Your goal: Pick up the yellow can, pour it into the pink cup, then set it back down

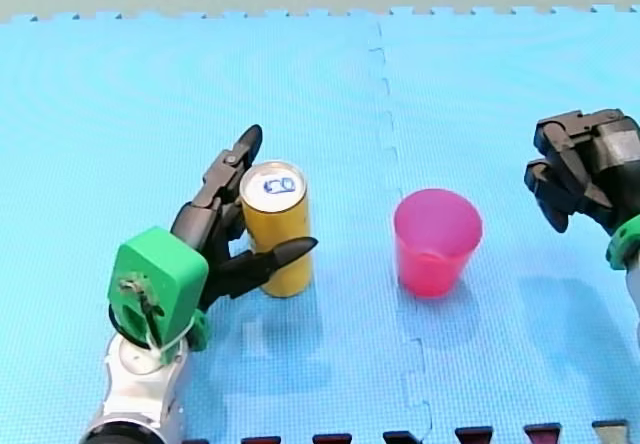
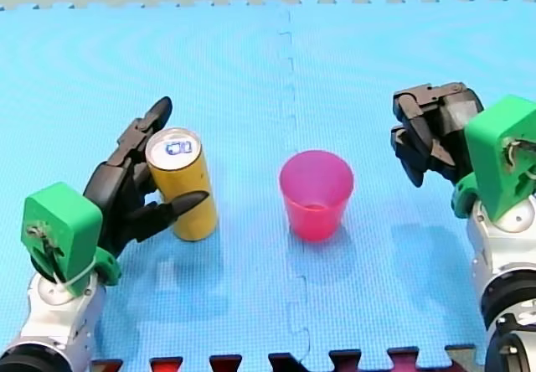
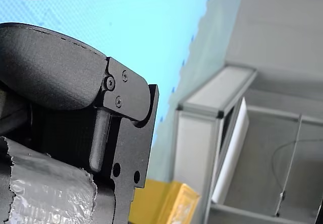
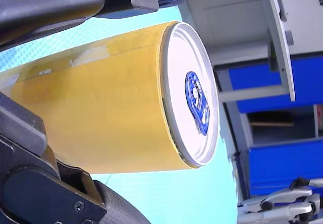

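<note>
lab with foam mat [image 1: 480,84], metal cabinet [image 3: 202,148]

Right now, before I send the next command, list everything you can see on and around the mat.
foam mat: one, light blue, interlocking tiles, under everything.
yellow can: one, yellow with a silver top and blue tab, upright on the mat, left of centre.
pink cup: one, pink, upright with its mouth up, on the mat to the right of the can and apart from it.
edge pieces: several, red to dark and one pale, along the mat's near edge.
left hand: one, black, shut on the yellow can, fingers behind it and thumb across its front.
right hand: one, black, open, to the right of the pink cup and apart from it.
wrist mounts: two, green, one behind each hand.
</note>
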{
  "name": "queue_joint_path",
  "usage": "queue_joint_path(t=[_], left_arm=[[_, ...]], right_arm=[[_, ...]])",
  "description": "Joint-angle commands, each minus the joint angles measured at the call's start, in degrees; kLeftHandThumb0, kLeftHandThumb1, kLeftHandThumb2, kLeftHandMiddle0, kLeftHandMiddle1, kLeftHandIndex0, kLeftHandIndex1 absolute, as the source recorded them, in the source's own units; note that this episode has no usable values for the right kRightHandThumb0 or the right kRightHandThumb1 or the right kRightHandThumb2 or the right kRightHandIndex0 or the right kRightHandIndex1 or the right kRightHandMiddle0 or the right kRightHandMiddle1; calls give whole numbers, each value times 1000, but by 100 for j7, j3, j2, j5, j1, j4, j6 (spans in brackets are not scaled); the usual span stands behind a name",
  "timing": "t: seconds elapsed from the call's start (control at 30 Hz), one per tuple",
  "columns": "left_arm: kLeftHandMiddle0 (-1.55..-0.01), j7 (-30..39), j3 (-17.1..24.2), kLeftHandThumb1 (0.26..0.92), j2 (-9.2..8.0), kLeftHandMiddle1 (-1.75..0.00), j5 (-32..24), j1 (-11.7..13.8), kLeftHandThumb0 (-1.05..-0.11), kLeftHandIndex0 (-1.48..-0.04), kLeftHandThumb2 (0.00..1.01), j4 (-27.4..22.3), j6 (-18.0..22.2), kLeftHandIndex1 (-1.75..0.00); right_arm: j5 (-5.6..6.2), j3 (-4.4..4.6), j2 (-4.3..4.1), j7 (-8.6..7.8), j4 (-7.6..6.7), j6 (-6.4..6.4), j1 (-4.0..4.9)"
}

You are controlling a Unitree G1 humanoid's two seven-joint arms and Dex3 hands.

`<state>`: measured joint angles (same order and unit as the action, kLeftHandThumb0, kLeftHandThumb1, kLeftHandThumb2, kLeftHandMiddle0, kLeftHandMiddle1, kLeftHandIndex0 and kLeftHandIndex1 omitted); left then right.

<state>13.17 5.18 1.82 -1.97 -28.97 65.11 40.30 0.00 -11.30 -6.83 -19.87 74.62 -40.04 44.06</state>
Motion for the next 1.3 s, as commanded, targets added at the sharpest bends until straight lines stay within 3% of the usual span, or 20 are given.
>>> queue_joint_path(t=[0.0,0.77,1.17,1.27], left_arm=[[-153,10,-4,708,-26,-16,8,-25,-933,-144,6,7,13,-4],[-164,54,-62,694,7,-6,97,-228,-890,-172,0,108,-172,-5],[-169,-10,-56,677,36,-5,111,-310,-855,-186,0,182,-266,-5],[-380,-286,-73,671,55,-62,197,-324,-768,-306,0,192,-295,-25]], right_arm=[[36,-16,-35,-6,-21,-23,-13],[47,-10,-47,-43,-37,-44,-34],[139,-27,-50,-166,-76,-103,-58],[149,-24,-55,-179,-84,-107,-57]])
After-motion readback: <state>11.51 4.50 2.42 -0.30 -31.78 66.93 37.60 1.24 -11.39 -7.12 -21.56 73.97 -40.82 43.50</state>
